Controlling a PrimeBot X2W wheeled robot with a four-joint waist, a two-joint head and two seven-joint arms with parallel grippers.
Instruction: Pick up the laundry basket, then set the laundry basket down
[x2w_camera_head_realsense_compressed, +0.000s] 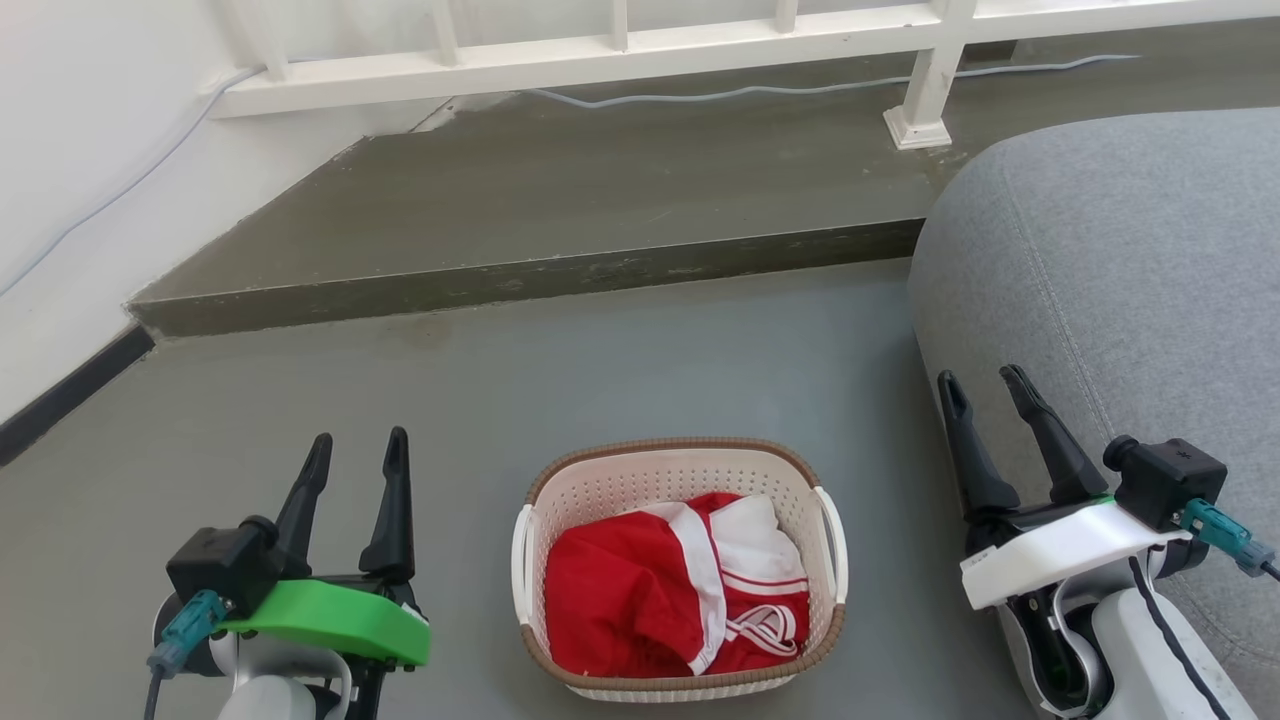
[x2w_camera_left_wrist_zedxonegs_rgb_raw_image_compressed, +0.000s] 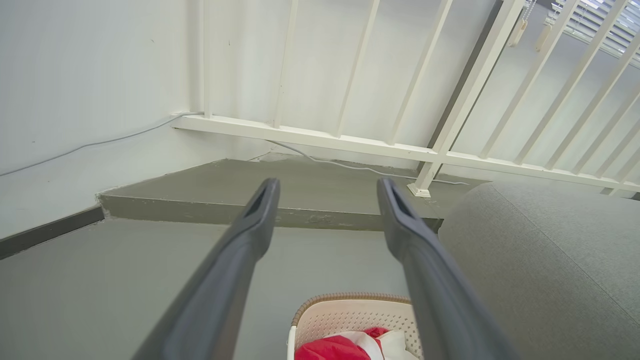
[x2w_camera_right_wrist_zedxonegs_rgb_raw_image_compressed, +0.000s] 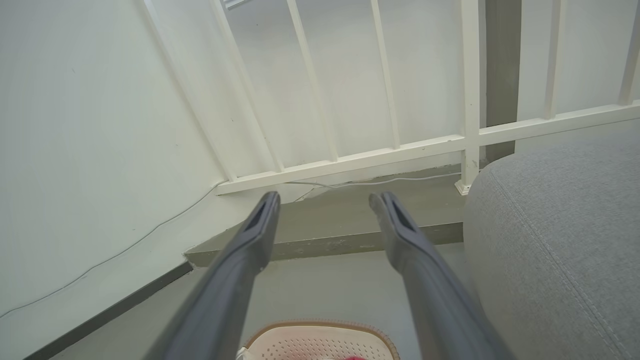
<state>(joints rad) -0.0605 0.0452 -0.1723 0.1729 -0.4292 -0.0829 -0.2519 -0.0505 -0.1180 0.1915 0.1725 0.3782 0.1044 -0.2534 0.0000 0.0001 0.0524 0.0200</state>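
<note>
The laundry basket (x2w_camera_head_realsense_compressed: 600, 490), cream-white and perforated with a brown rim and white side handles, stands on the grey floor between my arms, holding red and white clothes (x2w_camera_head_realsense_compressed: 680, 590). My left gripper (x2w_camera_head_realsense_compressed: 358, 450) is open to the basket's left, apart from it and pointing away. To the basket's right, my right gripper (x2w_camera_head_realsense_compressed: 982, 382) is open and empty beside the sofa. In the left wrist view the basket (x2w_camera_left_wrist_zedxonegs_rgb_raw_image_compressed: 350, 320) sits low between the open left gripper's (x2w_camera_left_wrist_zedxonegs_rgb_raw_image_compressed: 327, 187) fingers. The right wrist view shows the basket rim (x2w_camera_right_wrist_zedxonegs_rgb_raw_image_compressed: 320, 332) at the bottom edge under the open right gripper (x2w_camera_right_wrist_zedxonegs_rgb_raw_image_compressed: 325, 200).
A grey sofa (x2w_camera_head_realsense_compressed: 1120, 290) fills the right side, close to my right arm. A raised concrete step (x2w_camera_head_realsense_compressed: 520, 280) crosses the floor ahead, with a white railing (x2w_camera_head_realsense_compressed: 620, 50) and a cable behind it. A white wall (x2w_camera_head_realsense_compressed: 80, 150) stands on the left.
</note>
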